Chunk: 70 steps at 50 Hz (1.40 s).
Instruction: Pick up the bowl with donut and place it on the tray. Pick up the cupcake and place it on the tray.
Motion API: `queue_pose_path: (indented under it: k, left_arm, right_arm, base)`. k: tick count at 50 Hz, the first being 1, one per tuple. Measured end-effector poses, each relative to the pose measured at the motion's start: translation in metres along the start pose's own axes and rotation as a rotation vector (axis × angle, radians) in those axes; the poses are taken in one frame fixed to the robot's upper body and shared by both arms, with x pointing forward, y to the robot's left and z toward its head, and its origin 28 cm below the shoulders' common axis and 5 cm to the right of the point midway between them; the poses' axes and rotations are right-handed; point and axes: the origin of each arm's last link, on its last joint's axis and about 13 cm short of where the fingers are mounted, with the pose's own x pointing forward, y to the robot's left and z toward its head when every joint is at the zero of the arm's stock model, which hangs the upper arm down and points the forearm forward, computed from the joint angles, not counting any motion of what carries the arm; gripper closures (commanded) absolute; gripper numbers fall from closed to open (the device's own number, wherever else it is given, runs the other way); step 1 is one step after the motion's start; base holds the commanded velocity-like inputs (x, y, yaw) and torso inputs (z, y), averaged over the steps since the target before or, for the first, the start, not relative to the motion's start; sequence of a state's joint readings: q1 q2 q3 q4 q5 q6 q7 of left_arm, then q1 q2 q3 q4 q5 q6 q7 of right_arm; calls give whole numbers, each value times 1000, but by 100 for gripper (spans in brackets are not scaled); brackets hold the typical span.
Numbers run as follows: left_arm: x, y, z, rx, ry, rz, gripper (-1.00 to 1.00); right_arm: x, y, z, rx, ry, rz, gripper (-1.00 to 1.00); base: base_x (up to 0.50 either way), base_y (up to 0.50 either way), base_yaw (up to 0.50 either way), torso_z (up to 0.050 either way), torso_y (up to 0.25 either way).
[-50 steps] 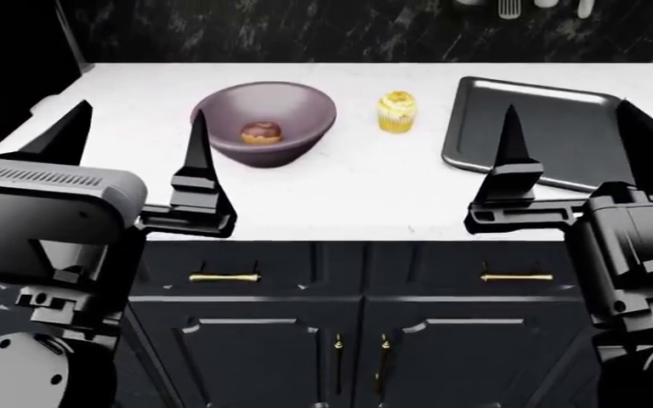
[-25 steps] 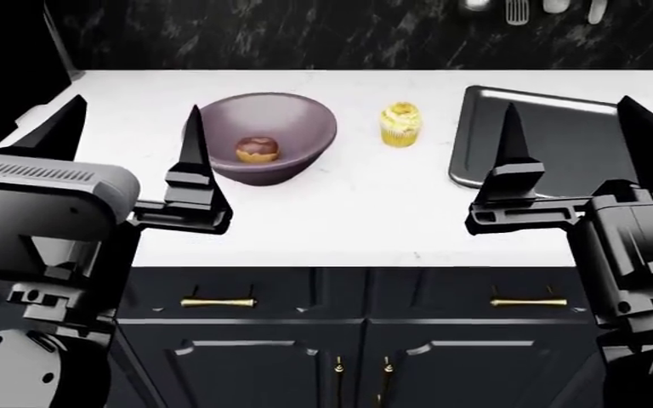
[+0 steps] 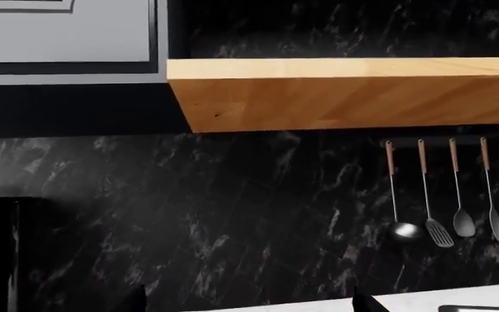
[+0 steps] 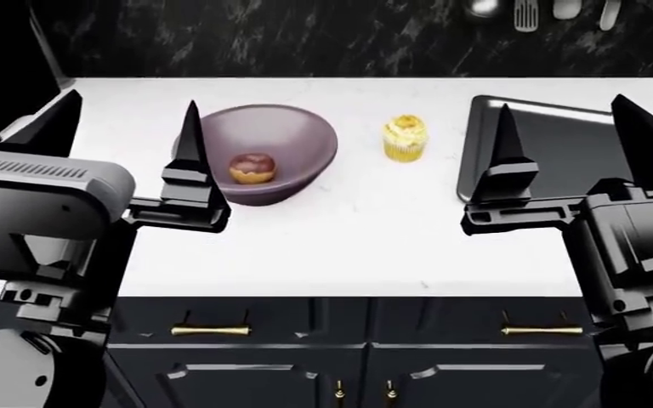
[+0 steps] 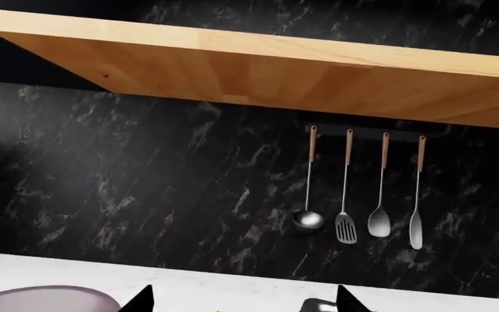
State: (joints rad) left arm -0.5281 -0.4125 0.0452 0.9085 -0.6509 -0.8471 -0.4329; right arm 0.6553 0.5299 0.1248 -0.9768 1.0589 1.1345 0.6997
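Observation:
In the head view the mauve-grey bowl (image 4: 292, 136) stands on the white counter with the chocolate-glazed donut (image 4: 252, 167) inside it. The yellow cupcake (image 4: 405, 138) stands to its right, and the dark tray (image 4: 530, 104) lies further right. My left gripper (image 4: 126, 136) is open and empty, hovering over the counter's front left, its inner finger in front of the bowl's left rim. My right gripper (image 4: 573, 140) is open and empty in front of the tray. The right wrist view shows the bowl's rim (image 5: 41, 300) and a corner of the tray (image 5: 319, 304).
The white counter (image 4: 338, 238) has dark cabinets with gold handles (image 4: 207, 329) below its front edge. A black marble wall stands behind it, with a wooden shelf (image 5: 275, 71) and a rail of hanging utensils (image 5: 347, 188) above.
The head view has closed in on the counter: bowl, cupcake and tray sit lower in the frame, and less cabinet shows. Both grippers stay open and empty.

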Motion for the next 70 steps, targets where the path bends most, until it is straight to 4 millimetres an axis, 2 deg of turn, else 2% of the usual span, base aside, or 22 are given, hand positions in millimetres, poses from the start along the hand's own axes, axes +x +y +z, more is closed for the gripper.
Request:
queue_pose_path:
  k: [70]
  left_arm:
    - [3,1,2,7,-8,-3,-100]
  right_arm:
    - [3,1,-4,2,-4,3,-100]
  base:
    - [157,0,0,0,0]
